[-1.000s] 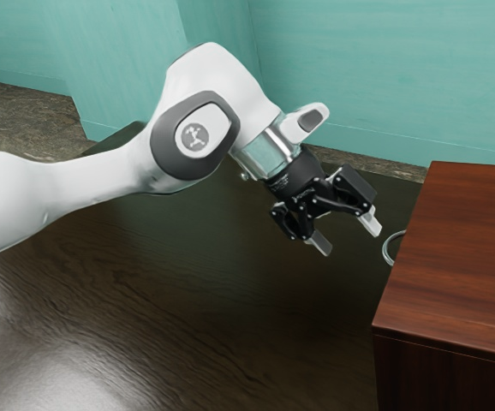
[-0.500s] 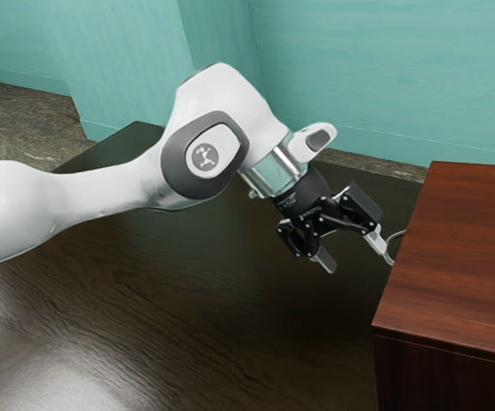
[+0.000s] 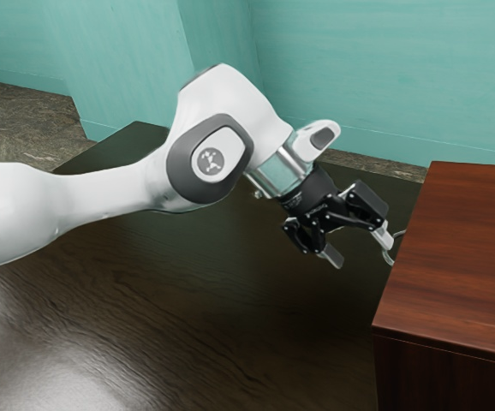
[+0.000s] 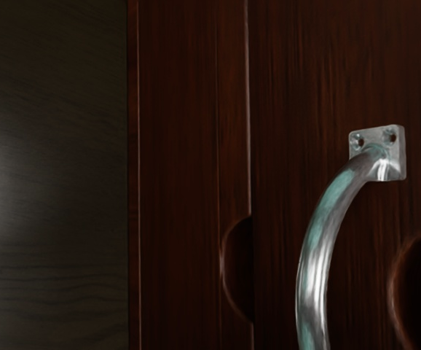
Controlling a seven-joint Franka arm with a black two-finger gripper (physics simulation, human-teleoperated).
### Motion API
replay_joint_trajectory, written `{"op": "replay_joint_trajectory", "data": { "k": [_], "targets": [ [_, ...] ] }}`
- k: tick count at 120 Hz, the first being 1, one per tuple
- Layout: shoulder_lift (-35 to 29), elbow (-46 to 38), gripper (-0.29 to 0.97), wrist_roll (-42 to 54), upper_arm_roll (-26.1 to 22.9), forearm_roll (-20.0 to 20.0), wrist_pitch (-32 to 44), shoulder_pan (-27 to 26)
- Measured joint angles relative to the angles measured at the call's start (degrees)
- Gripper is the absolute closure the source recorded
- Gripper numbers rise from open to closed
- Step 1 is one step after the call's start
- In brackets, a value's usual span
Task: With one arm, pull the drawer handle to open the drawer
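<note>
Gripper: black two-finger gripper, jaws apart, clamped on nothing | Handle: curved silver metal drawer handle on the front of the reddish-brown wooden cabinet, just beside the gripper's far fingertip; contact unclear | Surface: dark wooden table

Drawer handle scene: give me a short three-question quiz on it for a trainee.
1. True or false: the gripper is shut on the metal drawer handle.
2. The handle is: A a round knob, B a curved bar, C a straight rail.
3. What colour are the walls?
Key: 1 false, it is open; 2 B; 3 teal.
</note>
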Motion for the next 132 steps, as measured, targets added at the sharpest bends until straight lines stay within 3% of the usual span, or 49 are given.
{"op": "replay_joint_trajectory", "data": {
  "k": [14, 65, 132],
  "targets": [
    [0.01, -0.13, 0.00, 0.27, 2.40, 0.02, 1.12, -1.92],
    [0.11, -1.48, 0.00, 0.92, 3.82, 0.10, 2.29, -2.23],
    [-1.51, -1.49, 0.00, 1.64, 4.21, 0.19, 0.50, 1.71]
  ]
}}
